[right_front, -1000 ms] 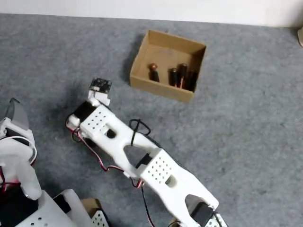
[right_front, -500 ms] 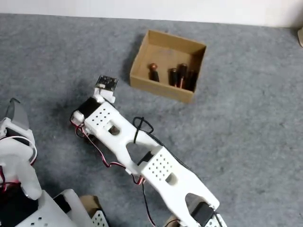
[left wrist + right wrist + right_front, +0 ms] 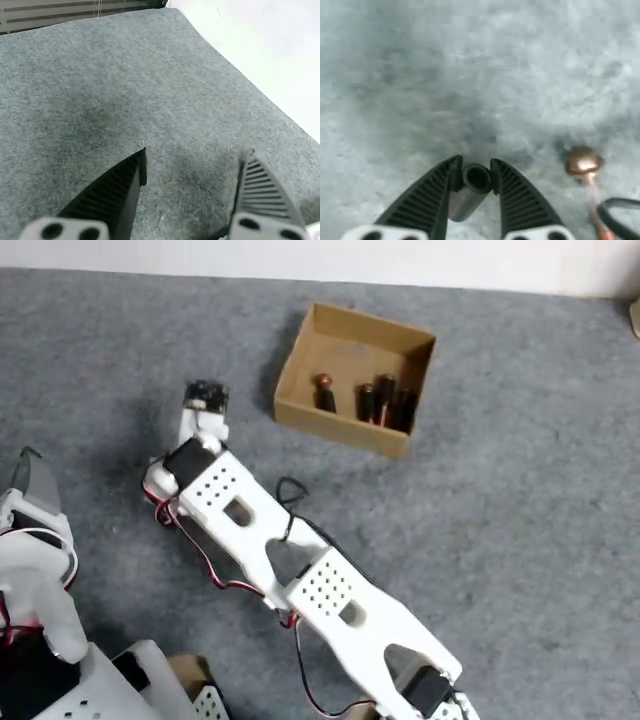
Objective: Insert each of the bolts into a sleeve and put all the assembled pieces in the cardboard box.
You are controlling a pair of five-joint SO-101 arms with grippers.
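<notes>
Around me: a grey felt surface [image 3: 520, 520] lies under everything. My right arm [image 3: 300, 570] reaches slantwise across it and ends near the cardboard box [image 3: 340, 430] without touching it.
In the way: a black cable [image 3: 620, 212] loops in close to the bolt's [image 3: 583, 162] thin end. I cannot tell whether the two touch.
Box: plain brown card, open on top, with several dark assembled pieces [image 3: 378, 400] lying inside. One of them shows a copper-coloured head.
Right hand [image 3: 476, 165]: closed on a sleeve [image 3: 476, 178], one ribbed finger on each side of its open end.
Sleeve: a short dark tube with a hollow round mouth, held tilted, low over the felt.
Bolt: on the surface near my right hand, apart from the sleeve. It has a rounded copper head and a slim shaft.
Left hand [image 3: 195, 155]: fingers spread wide and holding nothing, above the felt near the surface's pale edge.
</notes>
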